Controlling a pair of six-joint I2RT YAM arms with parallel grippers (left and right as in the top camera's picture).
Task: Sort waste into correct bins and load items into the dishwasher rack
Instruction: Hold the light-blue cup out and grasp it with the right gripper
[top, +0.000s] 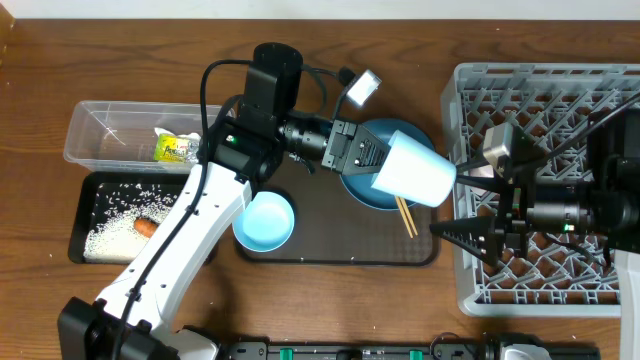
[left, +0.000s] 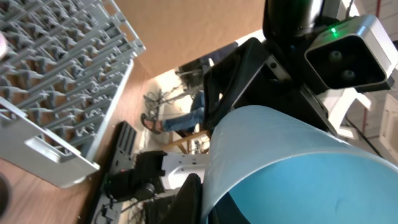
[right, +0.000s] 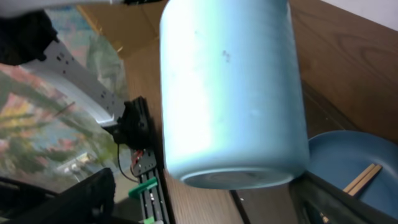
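Rack (top: 470, 290) on the right. Cup (top: 415, 170) is airborne between plate (top: 362, 193) and rack, clamped by left gripper (top: 378, 165). Right gripper (top: 465, 205) gapes wide beside it. Risk: mistimed handover, and the smooth cup drops onto the plate.

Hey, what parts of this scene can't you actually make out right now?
Blue plate: overhead, mostly under the light-blue cup and left gripper.
Chopsticks: overhead, upper ends under the cup.
Left gripper's grip points: left wrist view, blocked by the cup wall.
Dishwasher rack: overhead, right side covered by the right arm.
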